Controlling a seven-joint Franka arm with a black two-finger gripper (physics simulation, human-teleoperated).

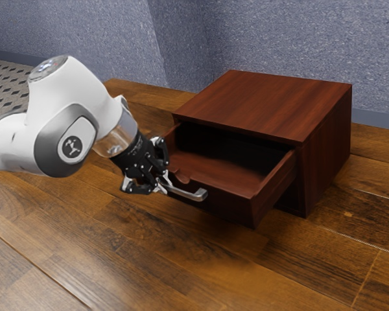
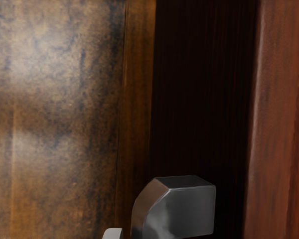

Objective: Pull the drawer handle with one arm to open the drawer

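Gripping the handle [image 1: 188, 192] at its end toward the exterior view's left, my claw [image 1: 144, 186] is clenched on the silver bar, one finger on each side. The rest of the bar runs out of the claw toward the exterior view's right, along the front of the drawer [image 1: 246, 184]. The drawer stands partway out of the cabinet [image 1: 266, 103], its inside open to view. Close under my hand, the wrist view has the handle's [image 2: 174, 206] bent grey post against the dark drawer front [image 2: 204, 89]. My arm [image 1: 58, 129] comes in from the exterior view's left, low over the table [image 1: 117, 259], with the hand angled down and toward the drawer front.
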